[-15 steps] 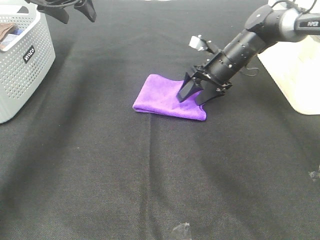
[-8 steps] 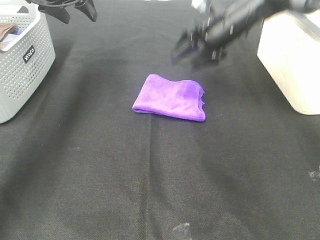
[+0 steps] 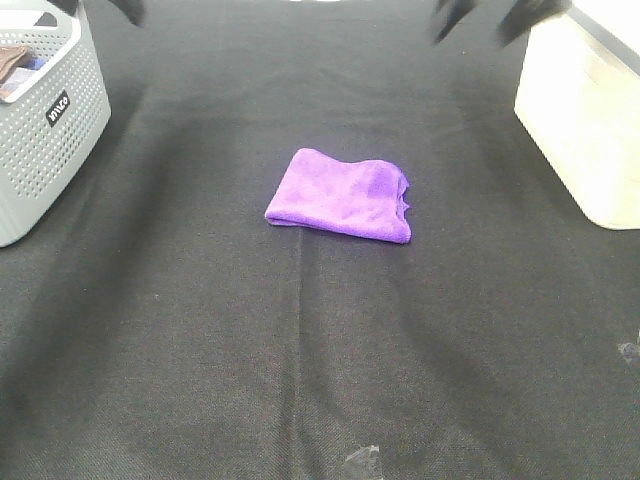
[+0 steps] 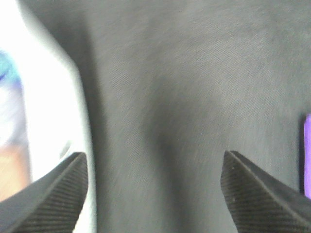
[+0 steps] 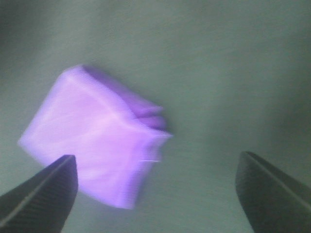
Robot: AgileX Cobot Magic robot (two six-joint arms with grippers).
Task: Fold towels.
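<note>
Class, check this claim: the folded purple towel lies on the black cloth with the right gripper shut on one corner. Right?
Not quite. The purple towel does lie folded on the black cloth, but the right gripper is open and clear of it, as the right wrist view shows.

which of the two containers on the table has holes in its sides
The grey perforated plastic basket at the left edge; the cream box at the right has plain, solid walls.

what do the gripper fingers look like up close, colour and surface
In both wrist views the fingers are dark grey to black, wedge-shaped and tapering to a point. The left gripper has pads with fine diagonal ridges across their faces. The right gripper has pads of the same shape, with the same fine diagonal ridges. No cables or markings show.
</note>
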